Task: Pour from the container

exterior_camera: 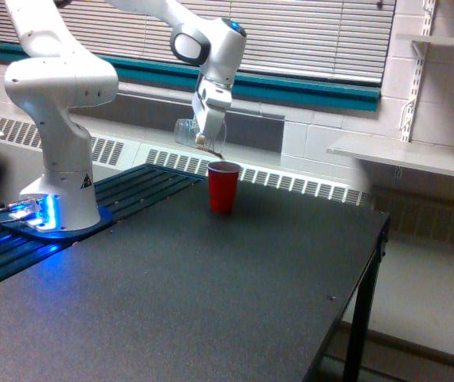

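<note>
I see my gripper (205,127) clamped on the clear plastic cup (197,133), tipped sideways, brown granules at its lip; red cup (224,186) stands just below.

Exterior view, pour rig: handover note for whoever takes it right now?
Gripper: shut on the clear cup, held tipped on its side above and to the exterior view's left of the red cup.
Clear cup: a little brown granular stuff shows at its lip; a thin stream falls toward the red cup.
Red cup: upright on the black table, contents not visible.
Done: tilt made over the red cup.
Left: confirm the clear cup is empty, level it, move clear.
</note>
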Tool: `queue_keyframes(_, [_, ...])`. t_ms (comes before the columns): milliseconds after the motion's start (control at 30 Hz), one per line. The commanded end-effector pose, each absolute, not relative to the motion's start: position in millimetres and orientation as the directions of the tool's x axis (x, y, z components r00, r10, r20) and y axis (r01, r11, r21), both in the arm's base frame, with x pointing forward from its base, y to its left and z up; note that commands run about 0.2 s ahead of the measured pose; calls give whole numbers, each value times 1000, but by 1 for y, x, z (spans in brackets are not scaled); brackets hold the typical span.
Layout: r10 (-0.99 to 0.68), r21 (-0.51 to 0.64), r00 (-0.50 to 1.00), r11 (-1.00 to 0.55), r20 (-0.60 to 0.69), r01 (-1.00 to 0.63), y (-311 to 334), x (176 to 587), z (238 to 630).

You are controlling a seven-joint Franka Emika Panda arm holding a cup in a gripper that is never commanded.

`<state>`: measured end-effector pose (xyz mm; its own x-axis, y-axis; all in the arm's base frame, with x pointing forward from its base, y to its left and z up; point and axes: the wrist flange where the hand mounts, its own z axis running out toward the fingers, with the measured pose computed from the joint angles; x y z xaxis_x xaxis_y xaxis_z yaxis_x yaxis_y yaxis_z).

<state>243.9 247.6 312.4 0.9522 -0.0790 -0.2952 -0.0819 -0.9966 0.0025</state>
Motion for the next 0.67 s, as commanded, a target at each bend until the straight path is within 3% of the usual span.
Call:
queue_keyframes(33, [-36, -1, 947, -999, -319, -38, 250, 243, 313])
queue_keyframes(667, [-29, -42, 967, -998, -255, -41, 255, 244, 325])
